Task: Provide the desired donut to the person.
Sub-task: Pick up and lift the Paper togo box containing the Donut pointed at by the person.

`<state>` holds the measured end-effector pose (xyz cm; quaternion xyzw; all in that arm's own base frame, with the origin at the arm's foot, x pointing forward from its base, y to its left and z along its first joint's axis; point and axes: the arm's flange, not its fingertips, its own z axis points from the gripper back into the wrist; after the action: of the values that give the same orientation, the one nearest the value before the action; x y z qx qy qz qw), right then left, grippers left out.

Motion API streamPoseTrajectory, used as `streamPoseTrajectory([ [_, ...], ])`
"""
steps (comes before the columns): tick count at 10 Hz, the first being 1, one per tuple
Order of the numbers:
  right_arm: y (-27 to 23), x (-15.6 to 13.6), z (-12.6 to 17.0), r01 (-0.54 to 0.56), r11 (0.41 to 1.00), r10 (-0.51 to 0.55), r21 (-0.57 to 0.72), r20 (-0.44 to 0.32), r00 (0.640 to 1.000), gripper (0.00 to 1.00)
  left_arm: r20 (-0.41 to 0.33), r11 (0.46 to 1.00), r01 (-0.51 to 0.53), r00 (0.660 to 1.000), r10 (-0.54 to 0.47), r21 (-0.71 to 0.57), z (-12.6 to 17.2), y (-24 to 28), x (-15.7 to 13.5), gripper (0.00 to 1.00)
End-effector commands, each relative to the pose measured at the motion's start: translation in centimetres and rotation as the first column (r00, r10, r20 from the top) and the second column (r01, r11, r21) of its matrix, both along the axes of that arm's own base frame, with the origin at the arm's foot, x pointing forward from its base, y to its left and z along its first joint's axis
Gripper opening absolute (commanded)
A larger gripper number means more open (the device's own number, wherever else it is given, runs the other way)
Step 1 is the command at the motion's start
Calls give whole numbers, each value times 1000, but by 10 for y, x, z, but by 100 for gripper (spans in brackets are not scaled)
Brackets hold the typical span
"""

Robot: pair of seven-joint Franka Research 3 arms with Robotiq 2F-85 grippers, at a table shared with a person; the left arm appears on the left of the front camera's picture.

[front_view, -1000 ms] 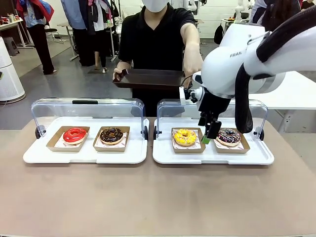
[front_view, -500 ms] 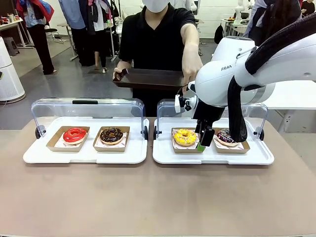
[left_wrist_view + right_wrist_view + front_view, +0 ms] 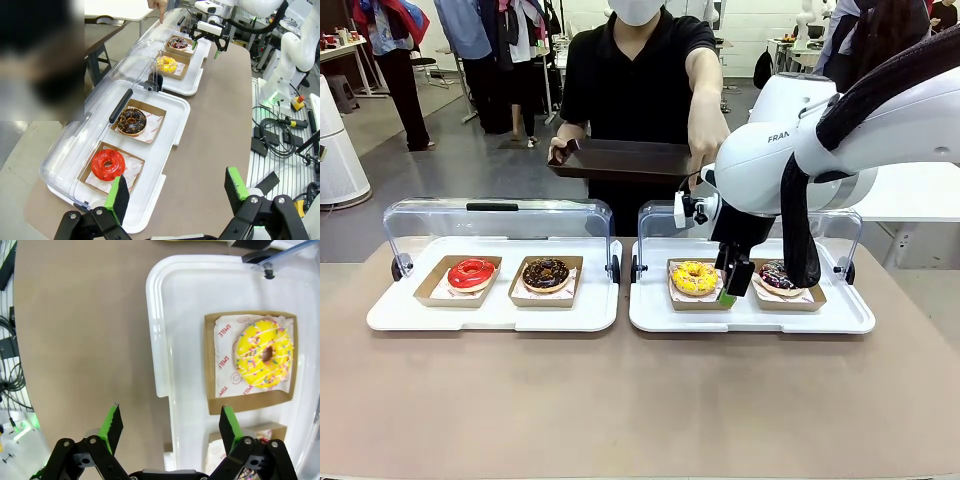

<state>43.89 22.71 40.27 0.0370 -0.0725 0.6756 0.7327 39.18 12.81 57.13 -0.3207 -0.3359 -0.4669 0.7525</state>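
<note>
While the person (image 3: 638, 75) at the top centre holds a dark tray (image 3: 620, 158) in one hand and stretches the other arm toward the right-hand white tray (image 3: 750, 322), the right gripper (image 3: 734, 283) has dropped and slid toward picture left. A second ago it hung above the gap beside the sprinkled chocolate donut (image 3: 778, 277). Now it sits low in the gap between that and the yellow donut (image 3: 694, 277), and it has barely moved in the last half second.

Its jaws stand wide apart and empty. In its wrist view the yellow donut lies at upper right, beside one finger, so it seems to be settling for a pick there. Which donut is wanted cannot be told for sure.

The left gripper (image 3: 175, 187) is spread and empty at the frame's bottom. Every donut remains boxed, so nothing is handed over yet.
</note>
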Motion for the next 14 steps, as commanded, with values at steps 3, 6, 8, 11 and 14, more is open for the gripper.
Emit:
streamPoseTrajectory([
  [3, 3, 25, -28, -41, 998, 40, -37, -24, 999, 100, 4, 1000, 3, 1000, -3, -6, 1, 1, -1, 100],
  [6, -3, 39, -44, -54, 997, 53, -54, -17, 998, 100, 4, 1000, 3, 1000, -3, -6, 1, 1, -1, 100],
  [8, -9, 47, -52, -37, 997, 36, -63, -16, 999, 100, 4, 1000, 3, 1000, -3, -6, 1, 1, -1, 100],
  [11, -12, 56, -63, -42, 998, 41, -48, -31, 999, 100, 4, 1000, 3, 1000, -3, -6, 1, 1, -1, 100],
  [14, -11, 59, -70, -45, 998, 43, -43, -42, 998, 100, 4, 1000, 3, 1000, -3, -6, 1, 1, -1, 100],
])
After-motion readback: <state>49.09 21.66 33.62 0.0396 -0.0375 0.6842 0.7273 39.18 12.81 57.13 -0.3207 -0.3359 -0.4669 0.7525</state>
